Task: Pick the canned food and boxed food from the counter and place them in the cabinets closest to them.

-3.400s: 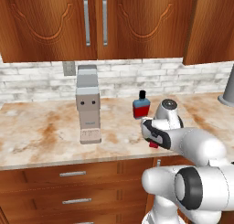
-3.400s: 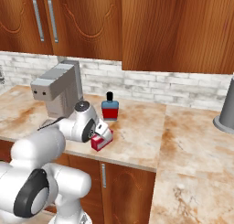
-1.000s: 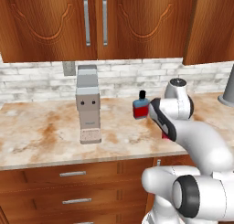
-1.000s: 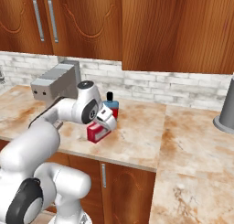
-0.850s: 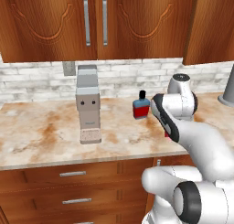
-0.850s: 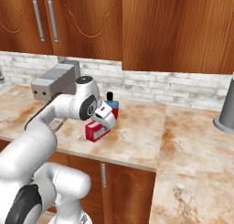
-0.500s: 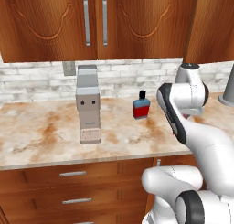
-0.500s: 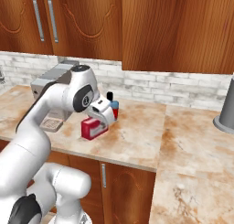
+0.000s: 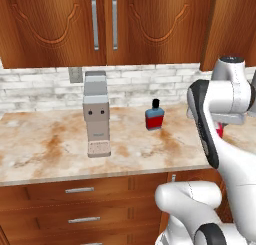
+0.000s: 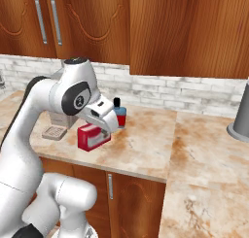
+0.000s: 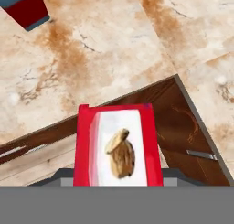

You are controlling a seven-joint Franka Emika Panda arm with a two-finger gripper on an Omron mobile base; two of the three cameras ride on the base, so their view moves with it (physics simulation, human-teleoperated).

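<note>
The grey coffee machine (image 9: 96,114) serves as the landmark: it stands on the desk (image 9: 45,149) against the pale brick backsplash, under the meeting edges of two closed cabinets (image 9: 60,24) with silver bar handles. In the right base view it is mostly hidden behind the arm, with only its drip tray (image 10: 54,132) and lower body showing.

To the right of the coffee machine, well apart from it, stands the squat blue-and-red bottle (image 9: 155,116) with a black cap, upright on the desk near the backsplash. In the right base view the same bottle (image 10: 119,114) sits just behind the pincer.

Further right of the coffee machine, beyond the bottle, is the boxed food (image 10: 93,136), a thin red box with a pale face. The pincer (image 10: 104,133) has it clamped between its fingers and holds it lifted above the desk near the front edge, tilted rather than level. In the left base view only a red sliver of the box (image 9: 220,130) shows behind the white arm. From the hand view the box (image 11: 119,147) sits between the finger tips, its white panel with a brown nut-like picture facing the camera, and below it lie the desk's front edge and the brown wooden drawers (image 11: 183,127).
</note>
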